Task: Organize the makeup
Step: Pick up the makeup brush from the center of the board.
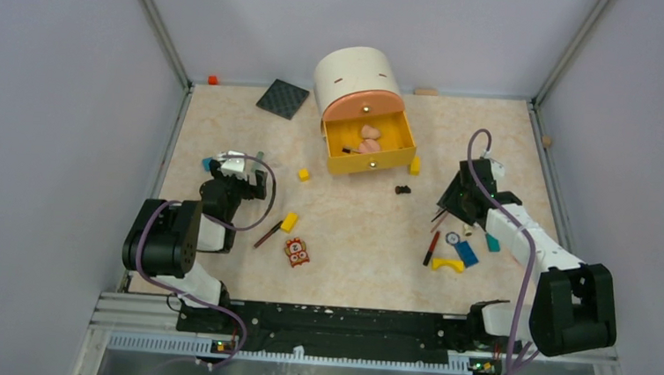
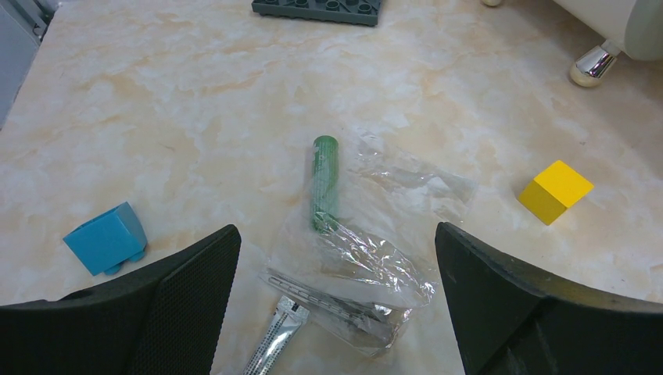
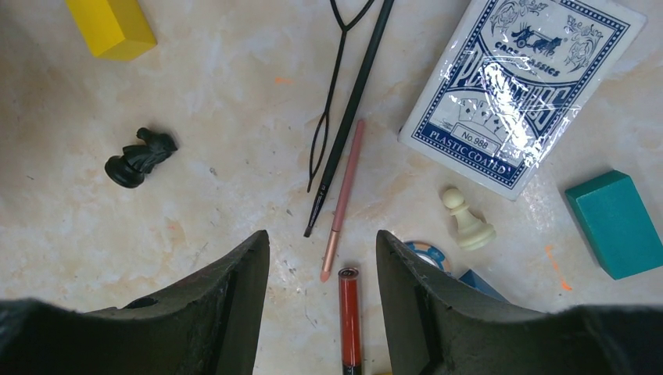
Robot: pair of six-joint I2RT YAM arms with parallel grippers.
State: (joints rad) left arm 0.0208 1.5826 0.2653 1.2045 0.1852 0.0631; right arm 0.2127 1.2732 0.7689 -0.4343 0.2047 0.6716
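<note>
Two tools, the left spread wide, the right half open, and neither gripping anything. The left tool (image 2: 336,234) hangs low over the counter (image 1: 352,233) at the left side. Right under it lies a short green tube (image 2: 324,183), its near end tucked into a crumpled clear wrapper (image 2: 391,258). A silver sachet (image 2: 277,340) sits at the wrapper's near edge. A blue block (image 2: 105,238) is off to the left of the tube and a yellow cube (image 2: 555,191) well off to the right.

Over on the right, the right tool (image 3: 322,238) hovers above a little pile of sticks. A red stick (image 3: 349,320) lies on the counter between its two fingers, not touched by either. Just past the tips there's a pink pencil (image 3: 344,187), and a thin black stick (image 3: 352,101) runs alongside it with a black wire loop (image 3: 328,101) next to that. A wrapped card deck (image 3: 520,86), a white pawn (image 3: 467,223), a teal block (image 3: 618,223) and a black chess knight (image 3: 141,156) are scattered around them.

At the back, the yellow drawer (image 1: 370,159) of the round white cabinet (image 1: 358,79) is pulled open with pink bits inside.
</note>
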